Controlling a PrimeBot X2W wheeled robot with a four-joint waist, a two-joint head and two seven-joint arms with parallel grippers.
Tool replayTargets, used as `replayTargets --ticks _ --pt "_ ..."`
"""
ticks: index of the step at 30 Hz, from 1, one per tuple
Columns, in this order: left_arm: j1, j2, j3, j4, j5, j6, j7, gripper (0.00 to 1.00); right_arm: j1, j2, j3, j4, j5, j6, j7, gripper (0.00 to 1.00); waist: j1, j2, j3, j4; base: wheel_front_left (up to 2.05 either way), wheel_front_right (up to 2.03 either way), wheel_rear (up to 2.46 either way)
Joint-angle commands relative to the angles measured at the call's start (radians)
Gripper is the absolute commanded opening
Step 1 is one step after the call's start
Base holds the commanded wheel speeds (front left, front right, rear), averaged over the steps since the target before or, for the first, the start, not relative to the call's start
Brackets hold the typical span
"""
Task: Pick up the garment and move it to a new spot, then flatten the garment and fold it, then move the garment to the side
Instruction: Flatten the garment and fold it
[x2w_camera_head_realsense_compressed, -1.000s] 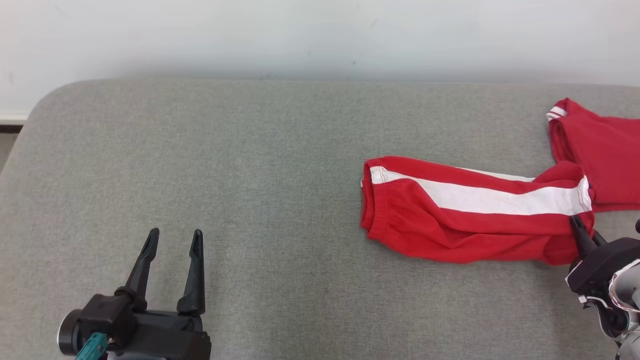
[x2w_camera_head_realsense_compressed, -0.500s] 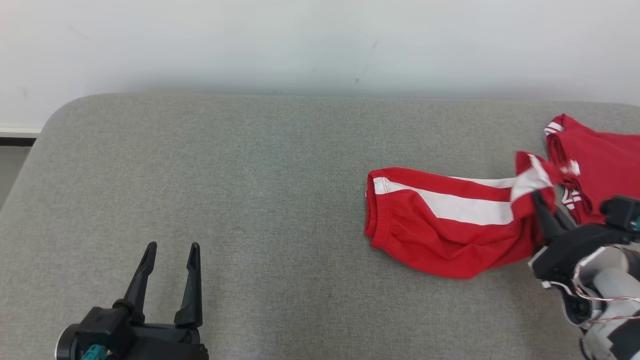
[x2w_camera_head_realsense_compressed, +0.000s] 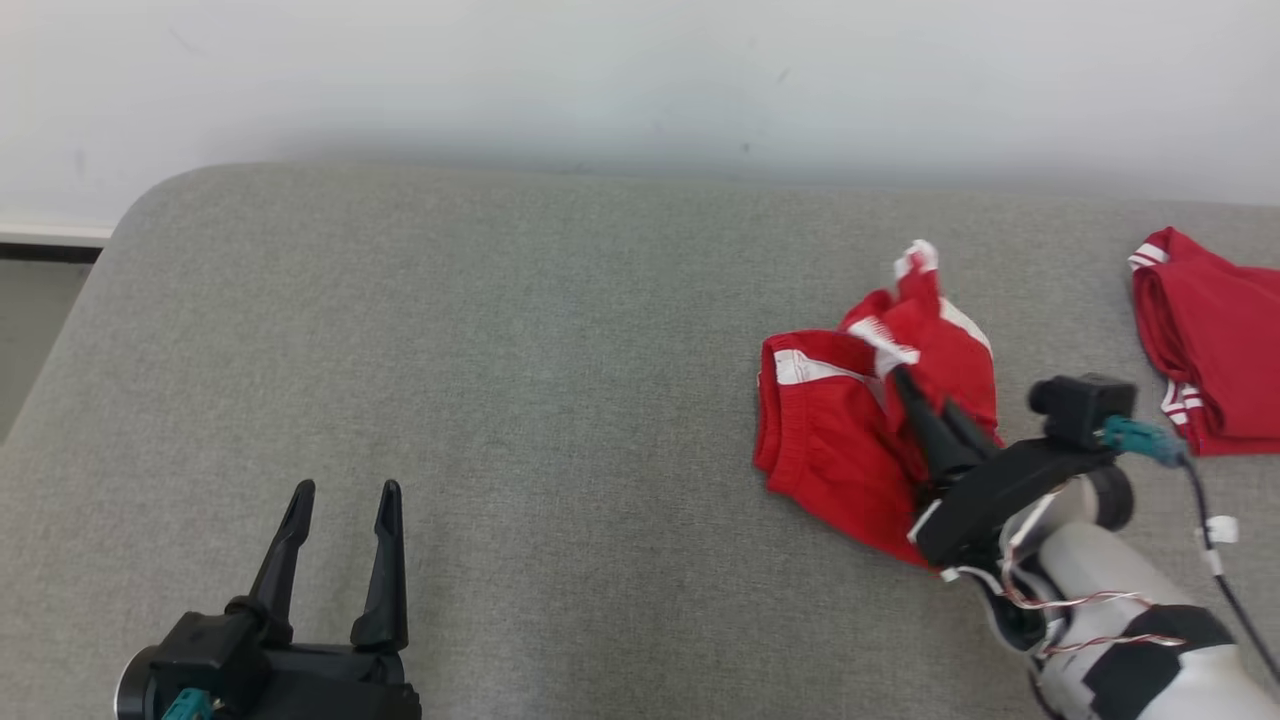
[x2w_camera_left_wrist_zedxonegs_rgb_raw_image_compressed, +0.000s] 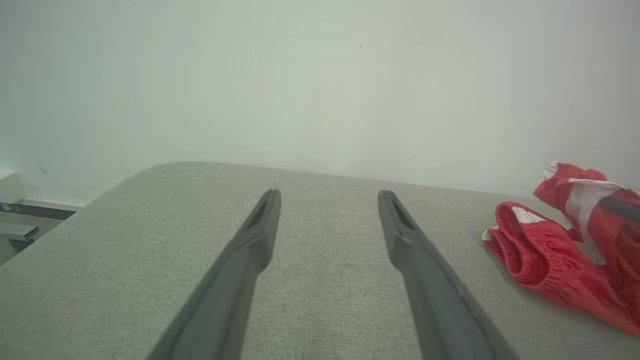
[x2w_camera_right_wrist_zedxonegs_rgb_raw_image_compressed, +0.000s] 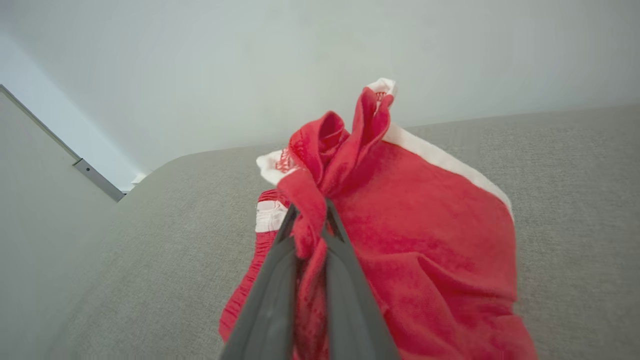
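The garment (x2w_camera_head_realsense_compressed: 830, 440) is a pair of red shorts with white side stripes, bunched up right of centre on the grey surface. My right gripper (x2w_camera_head_realsense_compressed: 900, 378) is shut on a fold of it, lifting that end above the elastic waistband. The right wrist view has red cloth (x2w_camera_right_wrist_zedxonegs_rgb_raw_image_compressed: 400, 220) pinched between the gripper's (x2w_camera_right_wrist_zedxonegs_rgb_raw_image_compressed: 310, 210) two fingers and draping down around them. My left gripper (x2w_camera_head_realsense_compressed: 345, 488) stands open at the lower left, well clear of the cloth. In the left wrist view its fingers (x2w_camera_left_wrist_zedxonegs_rgb_raw_image_compressed: 325, 195) are spread over bare fabric, with the garment (x2w_camera_left_wrist_zedxonegs_rgb_raw_image_compressed: 550, 260) at the right edge.
A second red garment (x2w_camera_head_realsense_compressed: 1215, 350) with white stripes lies at the far right edge. The grey padded surface (x2w_camera_head_realsense_compressed: 450, 350) has a rounded far-left corner and ends at a white wall (x2w_camera_head_realsense_compressed: 600, 70). A gap to the floor shows at the far left.
My right gripper has swung left and up with the garment's right end, folding the stretched-out shorts into a bunch over the waistband. The camera has shifted slightly. The left gripper stays put.
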Motion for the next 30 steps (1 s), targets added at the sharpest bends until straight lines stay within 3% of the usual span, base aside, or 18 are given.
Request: replayTargets --ticks 1,4,6,11,12,13,14,23,30 --pt "-0.006 0.000 -0.002 -0.002 -0.006 0.003 0.000 1.00 -0.002 0.012 0.006 0.000 -0.012 -0.002 -0.001 0.00 0.0000 0.0000 0.008 0.010 0.00 0.00 0.00" --pt "-0.018 0.000 -0.009 0.001 -0.014 0.005 0.000 1.00 -0.001 0.029 0.024 0.020 -0.079 -0.002 -0.007 0.00 0.0000 0.0000 0.019 0.023 0.00 0.00 0.00" --pt "-0.022 0.000 -0.014 0.001 -0.021 0.011 0.000 1.00 0.023 0.080 0.012 0.031 -0.065 -0.002 -0.003 0.00 0.0000 0.0000 0.025 0.027 0.00 0.00 0.00" --pt "-0.026 0.000 -0.026 0.008 -0.032 0.017 0.000 1.00 0.047 0.135 0.009 0.070 -0.080 -0.002 -0.002 0.00 0.0000 0.0000 0.032 0.032 0.00 0.00 0.00" --pt "-0.026 0.000 -0.026 0.010 -0.033 0.017 0.000 1.00 0.048 0.142 0.012 0.073 -0.086 -0.002 -0.007 0.16 0.0000 0.0000 0.032 0.030 0.00 0.00 0.00" --pt "-0.027 0.000 -0.025 0.013 -0.033 0.017 0.000 1.00 0.048 0.148 0.015 0.068 -0.093 -0.002 -0.013 0.64 0.0000 0.0000 0.032 0.028 0.00 0.00 0.00" --pt "-0.027 0.000 -0.022 0.015 -0.032 0.017 0.000 1.00 0.051 0.152 0.017 0.061 -0.089 -0.002 -0.019 1.00 0.0000 0.0000 0.031 0.024 0.00 0.00 0.00" --pt "-0.022 0.000 -0.007 0.020 -0.013 0.010 0.000 1.00 0.075 0.077 -0.065 -0.017 -0.106 -0.002 -0.059 1.00 0.0000 0.0000 0.008 -0.009 0.00 0.00 0.00" --pt "-0.022 0.000 0.004 0.010 -0.006 0.007 0.000 1.00 0.135 0.009 -0.246 -0.098 -0.159 -0.002 -0.062 1.00 0.0000 0.0000 0.010 -0.022 0.00 0.00 0.00"
